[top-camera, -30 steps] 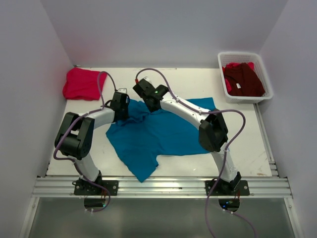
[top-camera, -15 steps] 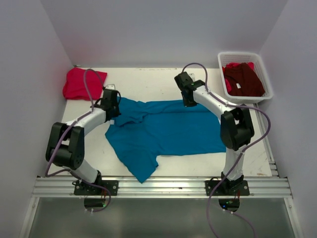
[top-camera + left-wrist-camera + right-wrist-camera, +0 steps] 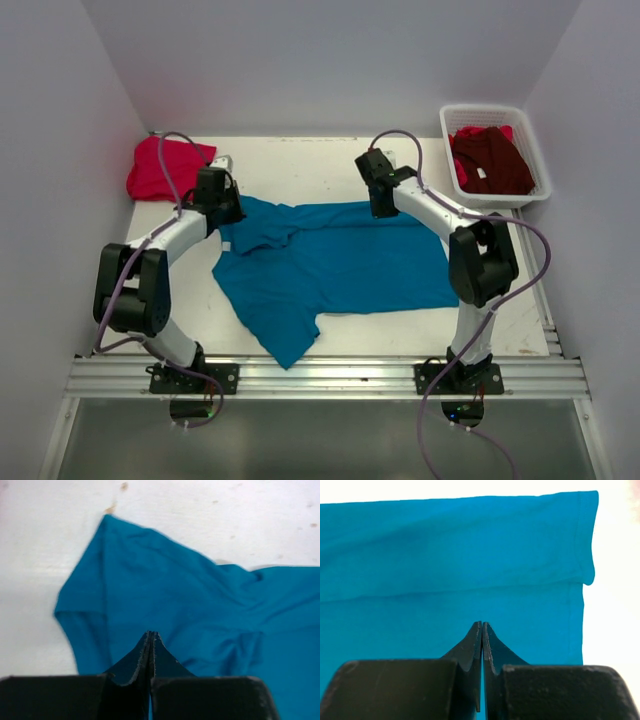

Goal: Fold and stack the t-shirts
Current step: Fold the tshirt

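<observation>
While shut, left claw [image 3: 151, 634] — and right claw [image 3: 481, 624] — overhang teal t-shirt [image 3: 340, 260].

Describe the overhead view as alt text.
A teal t-shirt lies spread on a white table, the left gripper and right gripper shut at its far edge. A red shirt sits far left; a maroon shirt lies in a basket far right.

white basket [image 3: 449, 150] fills far-right corner, bare table [image 3: 300, 168] far-centre

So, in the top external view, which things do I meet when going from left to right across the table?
pinkish-red t-shirt → left gripper → right gripper → white basket holding the maroon t-shirt. The teal t-shirt spans both grippers, so I leave it out.
</observation>
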{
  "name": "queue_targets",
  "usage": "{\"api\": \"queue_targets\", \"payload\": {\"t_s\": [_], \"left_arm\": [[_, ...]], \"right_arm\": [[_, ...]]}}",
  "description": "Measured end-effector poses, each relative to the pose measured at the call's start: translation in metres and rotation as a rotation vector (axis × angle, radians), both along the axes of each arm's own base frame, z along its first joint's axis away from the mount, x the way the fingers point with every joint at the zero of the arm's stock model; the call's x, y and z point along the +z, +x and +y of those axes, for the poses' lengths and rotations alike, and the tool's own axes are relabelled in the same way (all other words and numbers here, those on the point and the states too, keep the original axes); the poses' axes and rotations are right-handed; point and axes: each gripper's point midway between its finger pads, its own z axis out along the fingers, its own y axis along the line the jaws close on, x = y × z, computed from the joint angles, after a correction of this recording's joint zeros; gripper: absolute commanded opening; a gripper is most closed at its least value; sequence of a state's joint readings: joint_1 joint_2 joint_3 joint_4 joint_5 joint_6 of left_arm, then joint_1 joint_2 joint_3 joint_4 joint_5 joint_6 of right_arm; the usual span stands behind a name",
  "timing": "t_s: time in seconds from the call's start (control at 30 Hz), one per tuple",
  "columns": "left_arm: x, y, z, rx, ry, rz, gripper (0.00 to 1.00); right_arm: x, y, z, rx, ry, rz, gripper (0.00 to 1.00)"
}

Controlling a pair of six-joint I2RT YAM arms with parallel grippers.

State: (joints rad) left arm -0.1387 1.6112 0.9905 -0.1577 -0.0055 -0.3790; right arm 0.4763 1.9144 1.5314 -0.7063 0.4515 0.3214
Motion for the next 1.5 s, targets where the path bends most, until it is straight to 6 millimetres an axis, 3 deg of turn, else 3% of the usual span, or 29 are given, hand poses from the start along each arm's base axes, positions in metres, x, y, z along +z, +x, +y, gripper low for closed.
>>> {"api": "queue_targets", "payload": {"t_s": [0.2,0.43,0.63,1.03,1.5], "left_arm": [[-0.003,0.019,-0.040,-0.119,-0.117,-0.034,0.00],[-0.040,0.018,-0.047,-0.087,-0.176,0.051,0.00],[-0.061,0.010,-0.037,-0.011,-0.146,0.130,0.00],[-0.061,0.017,0.000,0.166,0.003,0.169,0.00],[-0.063,0.040,0.013,0.207,0.048,0.157,0.00]], "right_arm": [[0.001,-0.004,0.002,0.010,0.024,0.000,0.00],[0.008,-0.007,0.002,0.014,0.043,-0.020,0.00],[0.005,-0.009,0.002,0.016,0.045,-0.014,0.00],[0.004,-0.010,0.003,0.018,0.053,-0.011,0.00],[0.004,-0.003,0.000,0.002,0.050,-0.011,0.00]]}}
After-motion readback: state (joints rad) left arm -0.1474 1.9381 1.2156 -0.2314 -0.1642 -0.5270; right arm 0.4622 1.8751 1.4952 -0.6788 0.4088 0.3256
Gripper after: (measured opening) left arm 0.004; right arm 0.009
